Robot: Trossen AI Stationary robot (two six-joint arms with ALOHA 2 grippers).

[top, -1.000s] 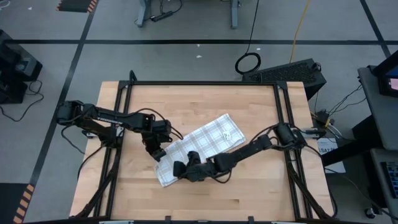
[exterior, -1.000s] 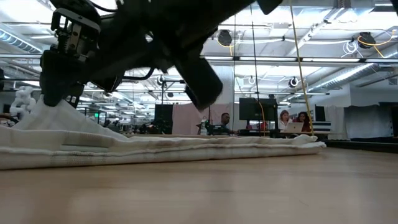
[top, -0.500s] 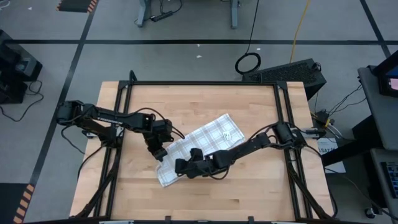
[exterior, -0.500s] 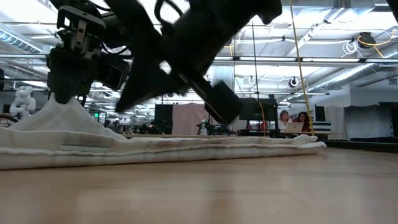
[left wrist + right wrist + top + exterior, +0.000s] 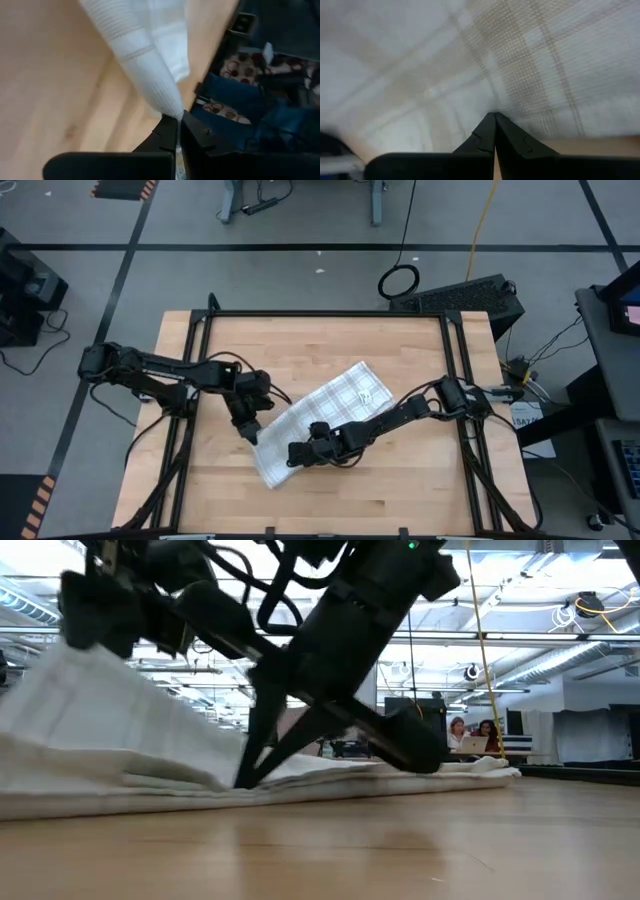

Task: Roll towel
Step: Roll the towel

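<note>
A robotics lab: framed wooden table (image 5: 320, 345), floor cables (image 5: 400, 280), open-plan desks behind.

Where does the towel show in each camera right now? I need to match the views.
High view: towel lies diagonally mid-table.
Low view: a long low band, its left end lifted.
Left wrist view: a corner pinched by the left gripper.
Right wrist view: fills the frame.
Shared landmark: the towel's grid check.

The left claw (image 5: 95, 625) lifts one end of the towel (image 5: 130, 755) off the table (image 5: 400, 840).
</note>
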